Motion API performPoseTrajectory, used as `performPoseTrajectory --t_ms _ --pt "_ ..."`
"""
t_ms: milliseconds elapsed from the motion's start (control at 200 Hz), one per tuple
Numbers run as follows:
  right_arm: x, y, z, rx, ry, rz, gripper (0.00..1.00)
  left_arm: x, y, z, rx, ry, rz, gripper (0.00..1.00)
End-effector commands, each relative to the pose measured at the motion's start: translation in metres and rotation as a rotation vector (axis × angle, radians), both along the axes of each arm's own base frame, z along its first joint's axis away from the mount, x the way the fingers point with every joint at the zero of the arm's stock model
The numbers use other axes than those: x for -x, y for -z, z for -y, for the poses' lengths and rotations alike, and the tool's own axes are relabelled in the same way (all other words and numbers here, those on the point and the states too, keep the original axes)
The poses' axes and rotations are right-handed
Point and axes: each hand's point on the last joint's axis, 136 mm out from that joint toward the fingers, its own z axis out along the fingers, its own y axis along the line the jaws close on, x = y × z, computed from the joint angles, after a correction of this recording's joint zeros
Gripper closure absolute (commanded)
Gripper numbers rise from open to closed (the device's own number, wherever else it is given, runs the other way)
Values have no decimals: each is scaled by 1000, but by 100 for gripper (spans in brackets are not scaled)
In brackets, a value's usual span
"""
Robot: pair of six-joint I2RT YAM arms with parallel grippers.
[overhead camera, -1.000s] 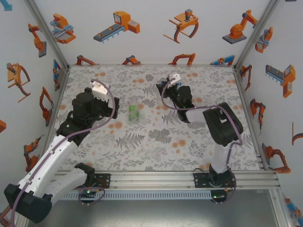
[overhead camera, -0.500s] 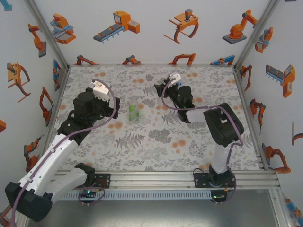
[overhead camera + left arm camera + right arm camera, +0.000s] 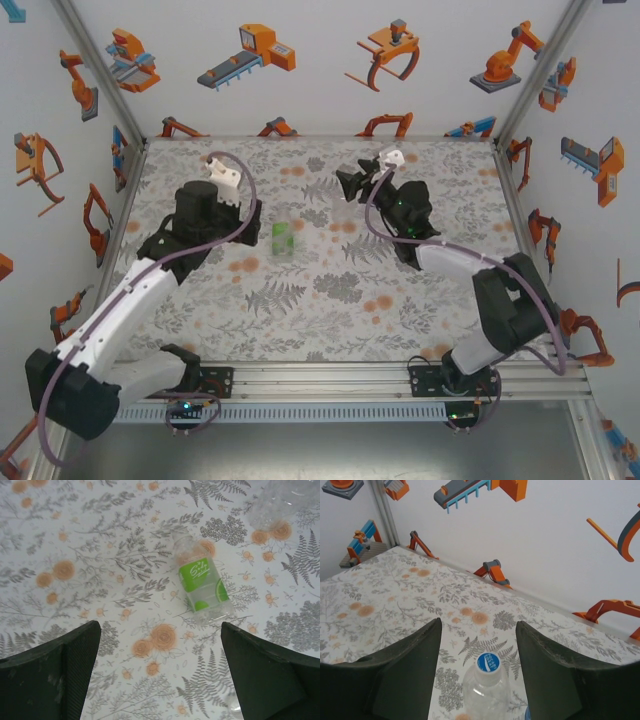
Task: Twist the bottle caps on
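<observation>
From the top we see the green-label bottle (image 3: 284, 238) mid-tabletop (image 3: 300, 320), well apart from every edge, with the left gripper (image 3: 248, 215) just left of it and the right gripper (image 3: 347, 183) nearer the far edge. The left wrist view adds that the left claw is spread wide with the green bottle beyond it, untouched, and a clear bottle (image 3: 282, 500) further off. The right wrist view gives us that clear bottle with its cap (image 3: 488, 662) on top, between half-spread fingers (image 3: 410, 670) and touching neither, with bare tabletop on to the far wall (image 3: 545, 540).

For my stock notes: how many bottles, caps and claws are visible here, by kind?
Green-labelled bottle: 1
Clear bottles: 2 (one mostly hidden)
Cap, clearly seen, on a clear bottle: 1
Claws: 2 (left claw, right claw)
Total clearly seen: 5
</observation>
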Motion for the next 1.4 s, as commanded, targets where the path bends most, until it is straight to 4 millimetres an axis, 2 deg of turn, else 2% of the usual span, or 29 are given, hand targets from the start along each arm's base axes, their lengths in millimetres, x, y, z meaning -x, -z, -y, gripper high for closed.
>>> performPoseTrajectory --t_ms 0,275,431,606,731,851,986,1397 --pt "17 -1 5 14 -21 -55 44 -5 8 14 104 -21 -121 3" --pt "52 -5 22 53 -27 -77 44 -25 68 56 87 -34 -356 3" --pt "65 -5 29 45 -28 -77 44 -36 90 63 16 -116 -415 3" --pt "75 -1 32 33 -40 -87 44 -45 125 75 -14 -186 -539 3" --pt "80 2 34 29 -43 -90 44 -45 139 82 -52 -194 -559 3" --pt "86 5 37 23 -49 -93 44 -46 155 78 -114 -211 -558 3" --pt "91 9 41 10 -42 -105 44 -47 173 91 -103 -177 -601 0" --pt "94 16 44 14 -37 -114 44 -55 209 93 -176 -221 -664 16"
